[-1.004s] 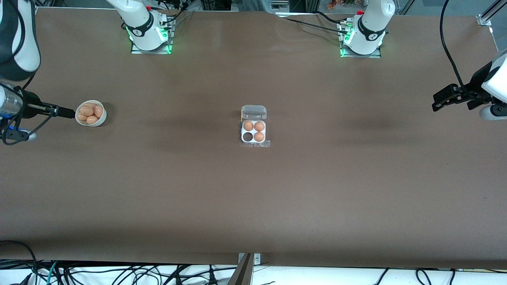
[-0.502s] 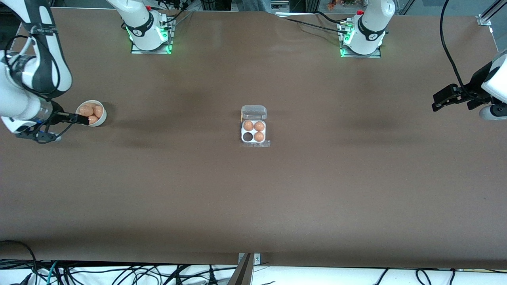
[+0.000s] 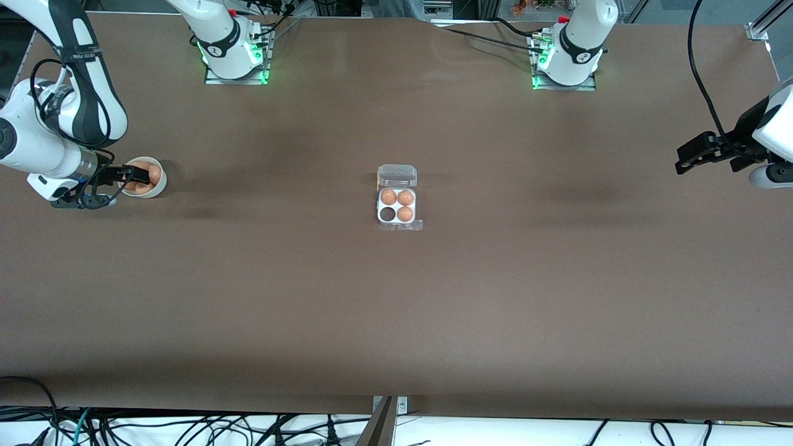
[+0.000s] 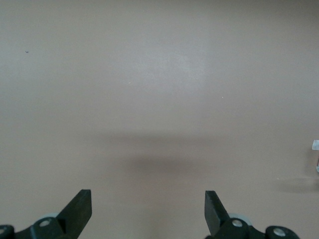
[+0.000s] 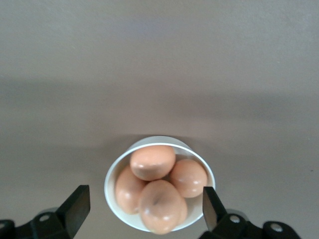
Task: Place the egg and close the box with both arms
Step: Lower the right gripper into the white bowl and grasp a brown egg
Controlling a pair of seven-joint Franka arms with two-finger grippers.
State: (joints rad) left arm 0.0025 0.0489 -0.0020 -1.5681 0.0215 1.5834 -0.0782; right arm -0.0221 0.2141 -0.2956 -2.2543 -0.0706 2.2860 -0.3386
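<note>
The clear egg box (image 3: 396,204) lies mid-table with its lid (image 3: 396,176) open. Three brown eggs fill its cells; one cell (image 3: 388,214) is empty. A white bowl (image 3: 155,184) with several brown eggs (image 5: 159,204) stands toward the right arm's end of the table. My right gripper (image 3: 137,176) is open over the bowl, its fingers (image 5: 77,204) either side of the bowl (image 5: 115,174) in the right wrist view. My left gripper (image 3: 681,160) is open and empty in the air near the left arm's end; its fingertips (image 4: 79,201) frame bare table.
The brown table top (image 3: 396,310) is bare round the box. The arm bases (image 3: 234,52) stand along the edge farthest from the front camera. Cables (image 3: 186,427) hang past the near edge. A clear corner of the box (image 4: 315,145) shows at the left wrist view's edge.
My right arm has swung in toward the bowl, and its gripper has moved from beside the bowl to over it. The left arm has not moved.
</note>
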